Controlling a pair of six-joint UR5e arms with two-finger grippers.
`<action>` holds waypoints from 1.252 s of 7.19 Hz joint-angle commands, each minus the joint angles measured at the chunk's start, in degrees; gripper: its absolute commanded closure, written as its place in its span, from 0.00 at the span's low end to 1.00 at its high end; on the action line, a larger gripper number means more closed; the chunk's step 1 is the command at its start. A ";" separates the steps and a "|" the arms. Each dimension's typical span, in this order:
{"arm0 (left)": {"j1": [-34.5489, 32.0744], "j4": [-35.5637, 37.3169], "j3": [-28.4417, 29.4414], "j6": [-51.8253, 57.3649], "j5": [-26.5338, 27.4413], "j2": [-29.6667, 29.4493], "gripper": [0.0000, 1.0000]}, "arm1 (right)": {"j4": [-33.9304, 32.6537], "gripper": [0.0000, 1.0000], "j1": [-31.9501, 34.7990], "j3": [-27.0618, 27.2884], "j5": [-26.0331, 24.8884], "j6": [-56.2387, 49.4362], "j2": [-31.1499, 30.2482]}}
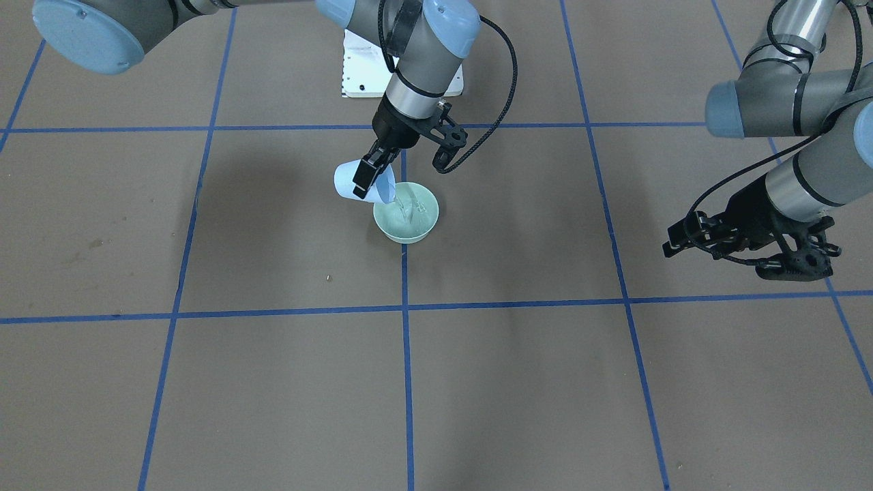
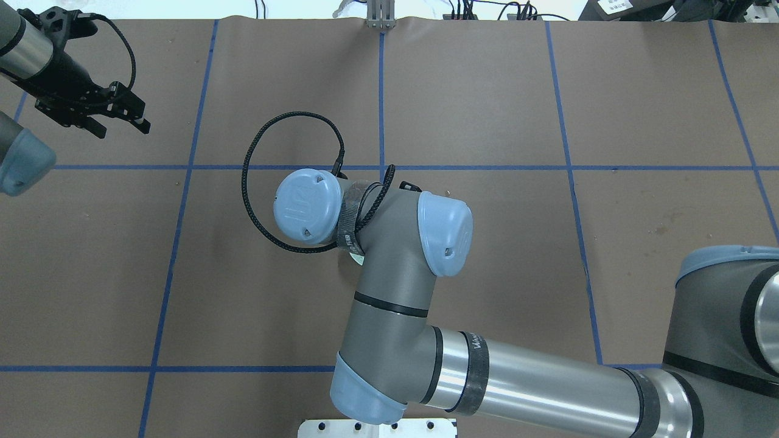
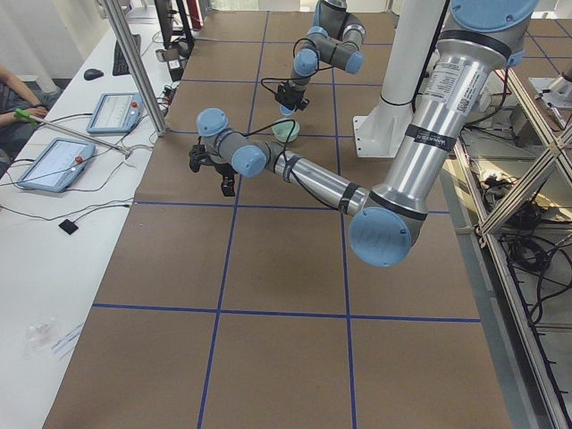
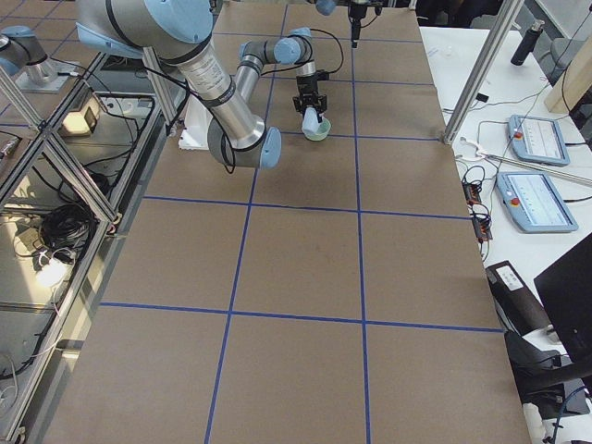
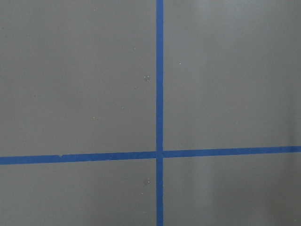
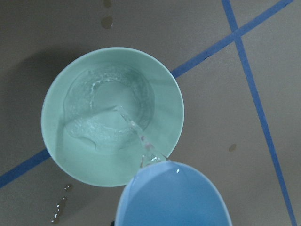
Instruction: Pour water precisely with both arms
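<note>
Blue cup (image 1: 346,184) tipped, mouth toward green bowl (image 1: 409,230), right fingers (image 1: 368,170) pinching it; left fingers (image 2: 135,115) spread.

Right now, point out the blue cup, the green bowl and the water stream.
blue cup (image 1: 345,184), front-facing view, its side wall.
green bowl (image 1: 404,233), front-facing view, its outer wall.
water stream (image 6: 136,129), right wrist view, mid-stream.

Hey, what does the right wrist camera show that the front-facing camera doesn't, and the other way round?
Only the right wrist view: water pooled in the bowl and spilled drops on the table beside it. Only the front-facing view: the right fingers shut on the cup, and the left fingers open and empty, far off to the side. Both: the blue cup tilted over the green bowl, a thin stream falling in, and blue tape.
</note>
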 commanded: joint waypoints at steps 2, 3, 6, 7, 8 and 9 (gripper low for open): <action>0.00 0.00 0.02 0.00 0.00 0.06 0.09 | -1.13 1.00 -0.13 0.02 -0.66 1.43 1.33; 0.00 0.00 0.02 0.00 0.09 0.06 0.09 | -0.96 1.00 -0.13 0.98 -0.65 3.99 1.25; 0.27 0.00 0.20 -0.70 0.35 0.24 0.08 | 5.18 1.00 -0.05 8.96 -0.39 17.24 -4.88; 0.09 0.00 0.02 -1.31 0.27 0.24 0.08 | 8.07 1.00 0.04 13.25 -0.30 21.81 -8.21; -0.17 0.00 0.20 -1.67 0.44 0.15 0.08 | 14.54 1.00 0.30 18.69 -0.22 27.69 -14.25; -1.39 -0.09 -0.41 -1.76 0.44 0.15 0.05 | 25.65 1.00 1.61 20.66 -0.13 32.10 -19.96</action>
